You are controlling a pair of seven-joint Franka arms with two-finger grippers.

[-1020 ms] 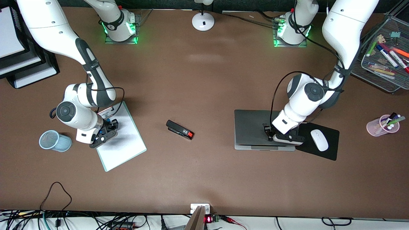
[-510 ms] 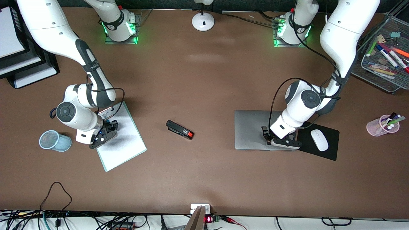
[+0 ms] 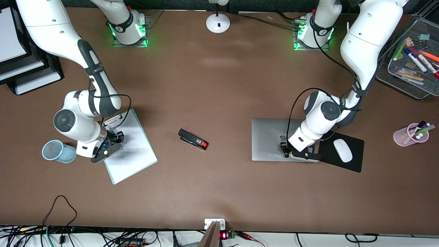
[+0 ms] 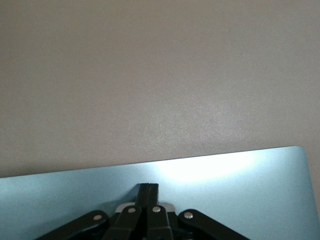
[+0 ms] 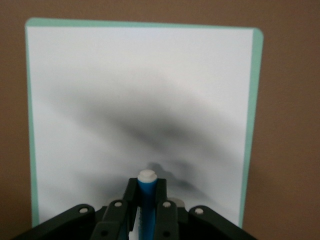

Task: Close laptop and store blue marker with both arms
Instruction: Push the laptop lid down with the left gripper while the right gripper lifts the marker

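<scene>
Over the whiteboard (image 3: 132, 147) my right gripper (image 5: 145, 210) pinches the marker (image 5: 146, 192), which may slip; left gripper (image 3: 286, 152), jaws closed, presses the laptop (image 3: 269, 139).

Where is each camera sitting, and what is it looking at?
Front view: high across the table, facing both arms, the closed laptop and the whiteboard.
Left wrist view: on the left arm, looking down past the shut left claw at the laptop lid.
Right wrist view: on the right arm, looking past the right claw, shut on the blue marker, at the whiteboard.
Shared: the front view also shows the laptop and whiteboard.
</scene>
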